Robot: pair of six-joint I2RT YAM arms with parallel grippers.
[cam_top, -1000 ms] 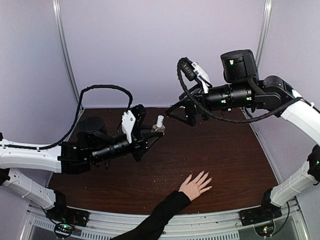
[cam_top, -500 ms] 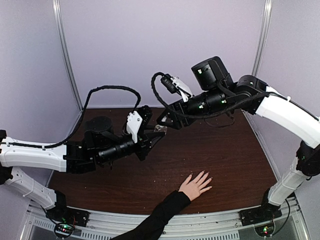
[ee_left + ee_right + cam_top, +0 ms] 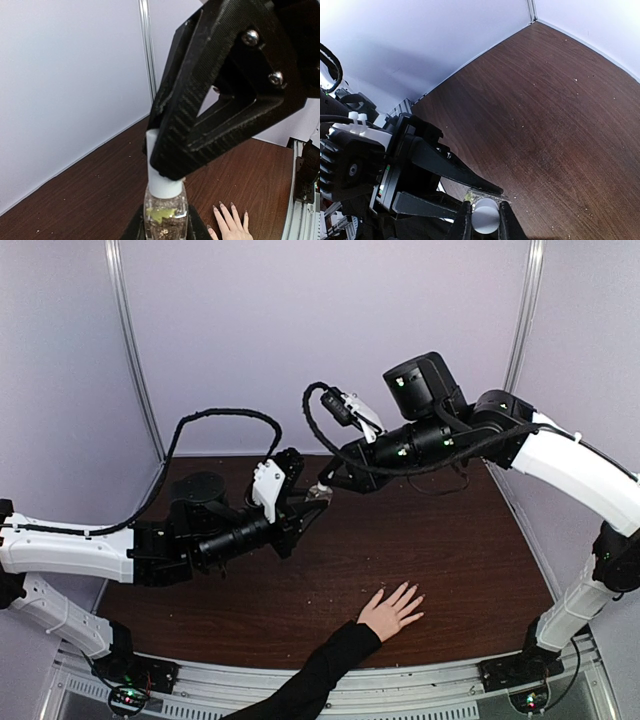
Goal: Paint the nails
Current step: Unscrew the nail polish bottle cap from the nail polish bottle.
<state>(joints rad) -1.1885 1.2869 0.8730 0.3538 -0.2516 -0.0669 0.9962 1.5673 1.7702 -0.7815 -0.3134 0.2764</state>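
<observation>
**Right arm (image 3: 560,462), raised and clear a second ago, is now reaching down to the bottle (image 3: 165,220), its jaws closing onto the white cap (image 3: 485,216).**
The left jaws are clamping the bottle by its glass body, shut tight on it, while the right jaws are pinching the cap from either side. The hand (image 3: 392,611) is lying flat near the counter's (image 3: 450,540) front edge, fingers spread, its nails (image 3: 232,205) well apart from the bottle.
</observation>
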